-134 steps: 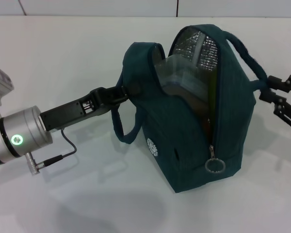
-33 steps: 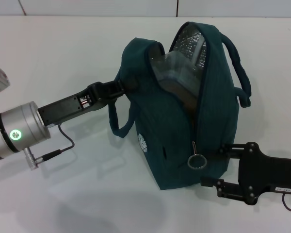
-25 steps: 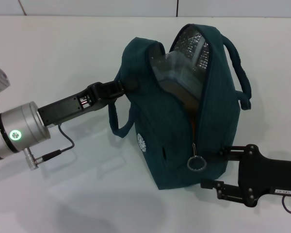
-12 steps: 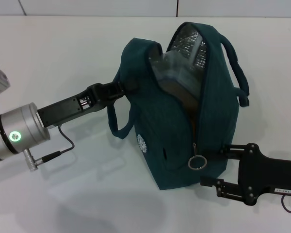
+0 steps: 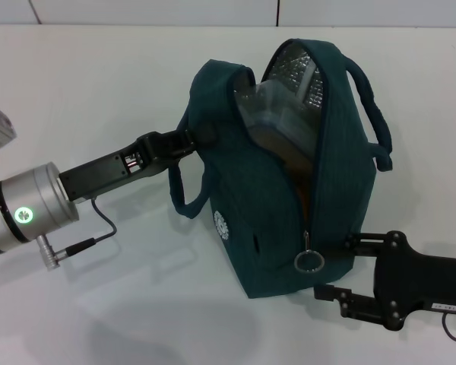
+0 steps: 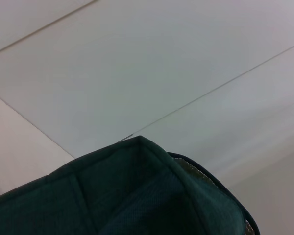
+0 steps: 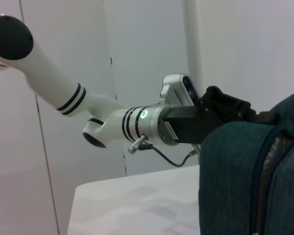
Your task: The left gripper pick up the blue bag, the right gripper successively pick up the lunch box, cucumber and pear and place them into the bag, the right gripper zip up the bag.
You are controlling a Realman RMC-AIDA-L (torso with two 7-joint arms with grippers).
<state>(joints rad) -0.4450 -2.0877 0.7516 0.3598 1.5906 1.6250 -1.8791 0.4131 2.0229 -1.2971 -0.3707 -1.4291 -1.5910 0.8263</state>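
Teal bag [image 5: 289,175] stands upright on the white table [image 5: 99,91], its top unzipped.
Our left gripper [image 5: 201,137] is clenched on the bag's upper edge; our right gripper [image 5: 342,266], jaws spread, sits against the bag's lower corner beside the zipper ring [image 5: 308,261]. We see the lunch box [image 5: 277,114] inside.

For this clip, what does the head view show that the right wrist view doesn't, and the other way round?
Only the head view shows the right pincer, low beside the blue bag near the ring zipper pull, plus the bag's open mouth with silver lining, the lunch box inside, the loop handles and the white logo. Only the right wrist view shows the left arm's white links reaching back. Both show the left pincer gripping the bag's upper edge, its green wrist light, the bag and the white table.
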